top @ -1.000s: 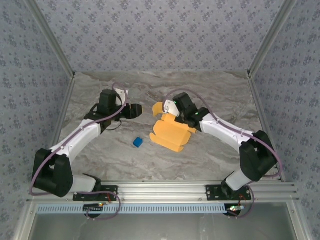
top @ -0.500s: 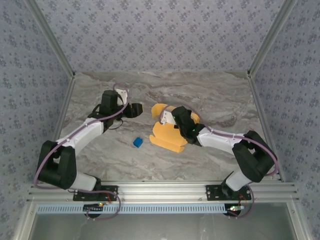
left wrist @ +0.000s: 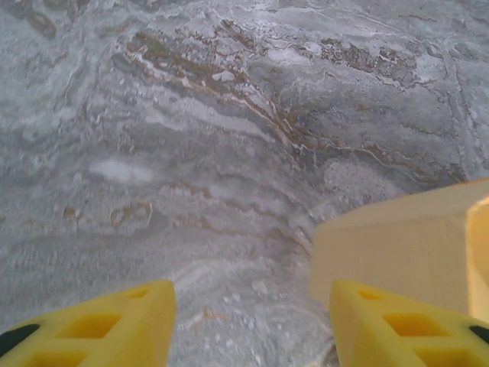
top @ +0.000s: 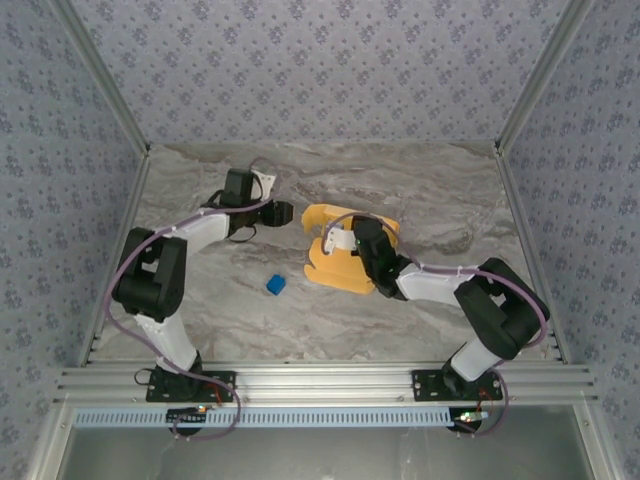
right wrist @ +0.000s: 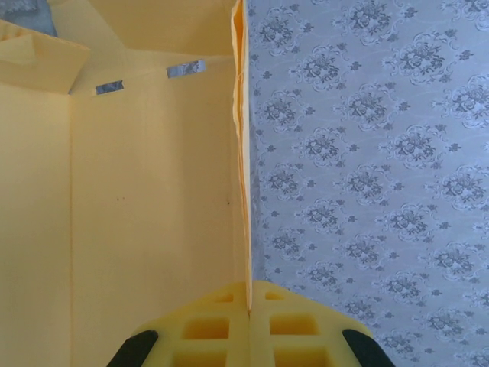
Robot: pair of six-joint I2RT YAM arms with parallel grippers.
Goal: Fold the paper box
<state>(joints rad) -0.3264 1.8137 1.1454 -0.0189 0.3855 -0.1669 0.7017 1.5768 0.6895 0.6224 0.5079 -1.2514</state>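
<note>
In the top view, the left arm [top: 165, 270] bends up from its base at 7 o'clock on the marble table [top: 440, 200]. The left gripper [top: 283, 212] is low over the surface, at 10 o'clock from the table's middle. Its jaws are spread with nothing between them; in the left wrist view only bare marble lies between the two yellow fingers [left wrist: 114, 321]. A pale corner of the paper box [top: 335, 272] sits just past the finger on the 3 o'clock side, and I cannot tell whether they touch.

A small blue cube [top: 275, 285] lies alone at 8 o'clock from the box, near but apart.

The box sits about the table's centre, partly formed, with flaps raised at its 12 o'clock side.

The right gripper [right wrist: 248, 289] is pressed together, pinching one thin upright wall of the box. That card edge runs from its fingertips straight to 12 o'clock in the right wrist view. The right arm [top: 470, 290] reaches in from 5 o'clock.
</note>
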